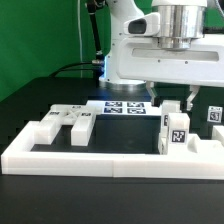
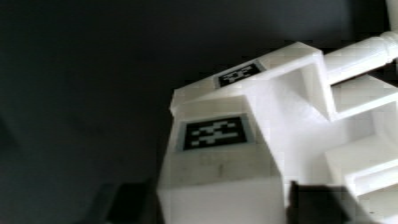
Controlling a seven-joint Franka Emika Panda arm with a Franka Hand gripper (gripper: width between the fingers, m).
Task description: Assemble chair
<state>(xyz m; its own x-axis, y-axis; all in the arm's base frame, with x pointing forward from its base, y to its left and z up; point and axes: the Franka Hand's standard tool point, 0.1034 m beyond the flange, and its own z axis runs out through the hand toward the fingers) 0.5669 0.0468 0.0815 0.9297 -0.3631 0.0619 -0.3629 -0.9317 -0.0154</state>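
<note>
A white chair part (image 1: 175, 133) with black-and-white tags stands upright just behind the front border rail, at the exterior view's right. My gripper (image 1: 179, 104) is right over its top, with one finger on each side. In the wrist view the same part (image 2: 231, 150) fills the gap between my two dark fingers (image 2: 135, 200), and white bars stick out from its far end. My gripper (image 2: 224, 205) is still closing on it. More tagged chair parts (image 1: 68, 122) lie at the exterior view's left, and another one (image 1: 213, 115) stands at the right edge.
A long low white border rail (image 1: 100, 160) runs along the front and turns back at both ends. The marker board (image 1: 124, 107) lies flat behind the parts, under the arm's base. A green curtain hangs behind the table.
</note>
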